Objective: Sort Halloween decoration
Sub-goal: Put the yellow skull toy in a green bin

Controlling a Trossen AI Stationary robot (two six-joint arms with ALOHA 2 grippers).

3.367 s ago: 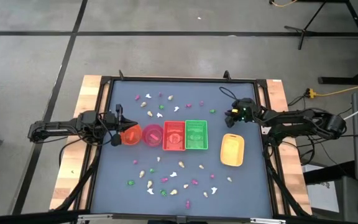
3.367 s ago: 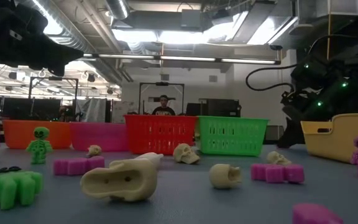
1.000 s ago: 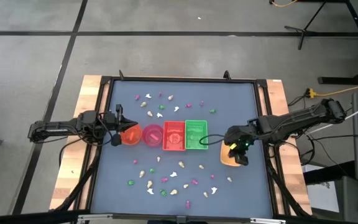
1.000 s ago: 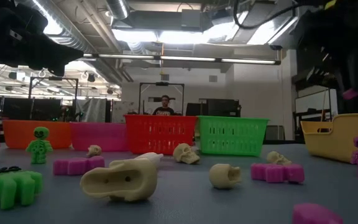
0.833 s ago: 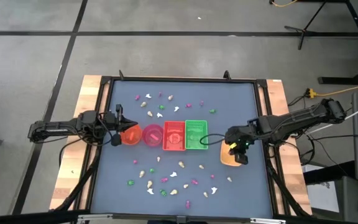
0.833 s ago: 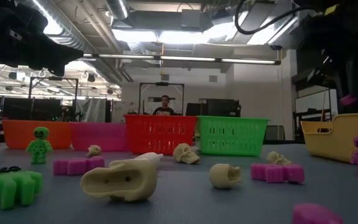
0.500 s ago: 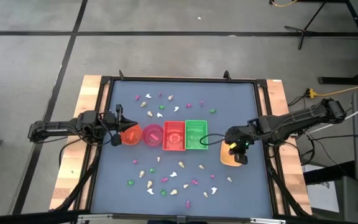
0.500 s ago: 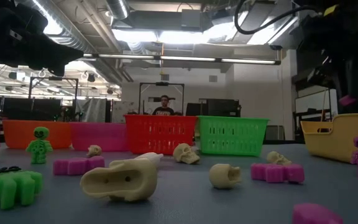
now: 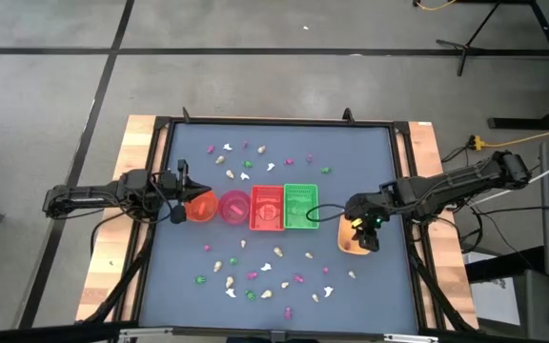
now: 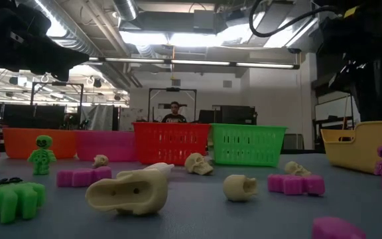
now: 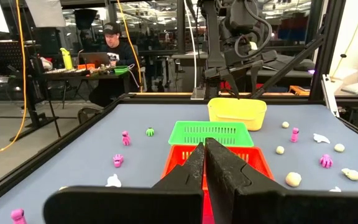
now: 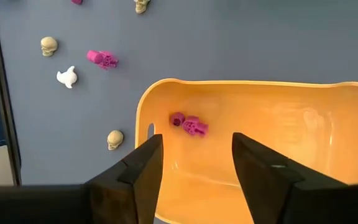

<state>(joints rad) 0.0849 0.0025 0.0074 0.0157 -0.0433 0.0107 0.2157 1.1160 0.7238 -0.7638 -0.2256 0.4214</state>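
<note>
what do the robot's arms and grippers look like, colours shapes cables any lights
Both arms are dark, slim and jointed, with black cables looping alongside them. The left gripper has two flat, black, wedge-shaped fingers. The right gripper has two broad, dark, matte fingers with squared, angular tips. Small green indicator lights glow on the right arm's wrist. No printed markings are readable.

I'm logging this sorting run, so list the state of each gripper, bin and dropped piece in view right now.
right gripper: open, above the yellow bin
left gripper: shut, holding nothing, near the orange bowl
yellow bin: upright, holds one piece
magenta trinket: lying on the bin floor
green basket: upright
red basket: upright
</note>
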